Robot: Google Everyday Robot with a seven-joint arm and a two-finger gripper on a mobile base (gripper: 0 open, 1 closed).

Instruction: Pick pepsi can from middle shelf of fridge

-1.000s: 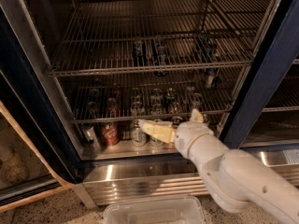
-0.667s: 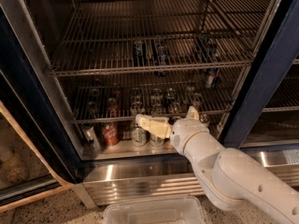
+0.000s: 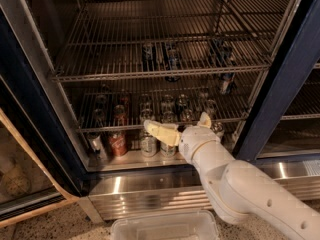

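Camera view: the end effector (image 3: 180, 126) is held at lower centre, fingers spread and empty, level with the front rail of the middle shelf (image 3: 100, 130) in the fridge (image 3: 30, 84). The pepsi can (image 3: 168, 105) is set on that rack just above, between neighbouring cans. A slight lift and a straight, centred approach are advised. Against the earlier frame, the end effector is shifted up and left.

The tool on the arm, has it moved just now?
Yes. The tool has risen and edged left toward the red can; its tip is now level with the wire rail above that can.
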